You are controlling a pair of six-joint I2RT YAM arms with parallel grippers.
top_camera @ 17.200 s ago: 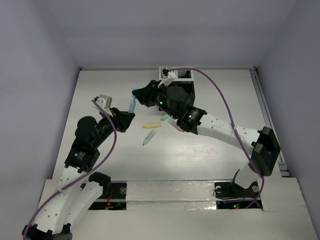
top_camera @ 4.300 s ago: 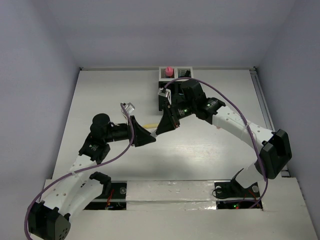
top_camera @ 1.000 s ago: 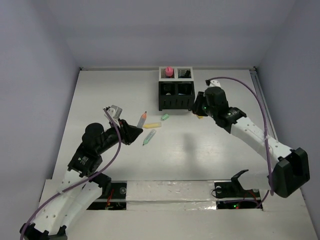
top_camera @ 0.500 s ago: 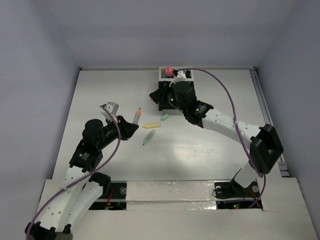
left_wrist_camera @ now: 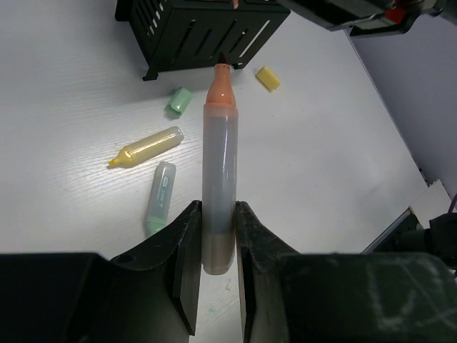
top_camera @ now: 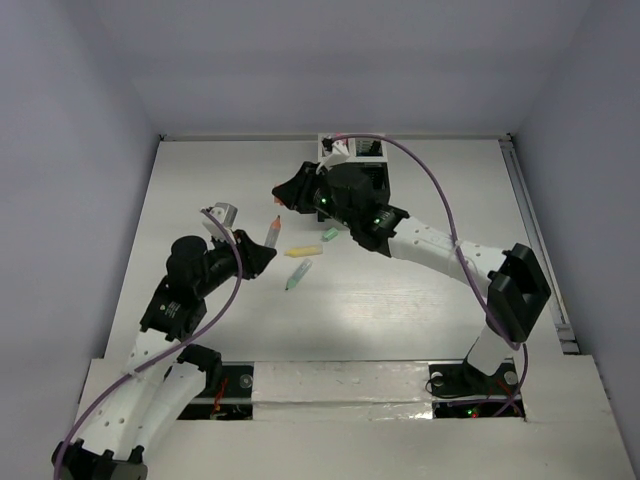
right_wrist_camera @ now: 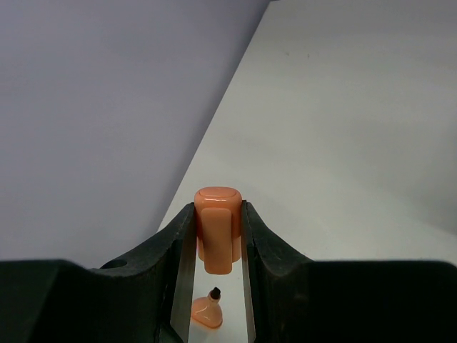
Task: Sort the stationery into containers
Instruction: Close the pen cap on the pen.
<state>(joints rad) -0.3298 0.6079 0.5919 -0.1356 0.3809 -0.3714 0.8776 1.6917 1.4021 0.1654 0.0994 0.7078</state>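
While the left pincer [left_wrist_camera: 218,211] is clenched on the lower barrel of an uncapped orange marker [left_wrist_camera: 219,161], it holds that marker off the desk [top_camera: 200,180] at the near left, tip pointing up and towards the far side. On the desk just to the right of that pincer lies a pale green pen [left_wrist_camera: 160,196]. A yellow highlighter [left_wrist_camera: 146,147] lies a little farther, close beside the pen but not touching it. Farther again sits a small green cap [left_wrist_camera: 179,100], and to its right a small yellow cap [left_wrist_camera: 268,78], both just in front of the organizer [left_wrist_camera: 193,32].

The right arm reaches across from the right, and the right pincer [right_wrist_camera: 216,209] hangs above the desk beyond the marker's tip, gripping an orange cap [right_wrist_camera: 216,232] between its two jaws. From the right wrist, the marker's orange tip shows below the cap, apart from it.

At the far middle of the desk stands the organizer, its black slotted compartments facing near and its white ones behind them. From above, the right arm covers part of it.
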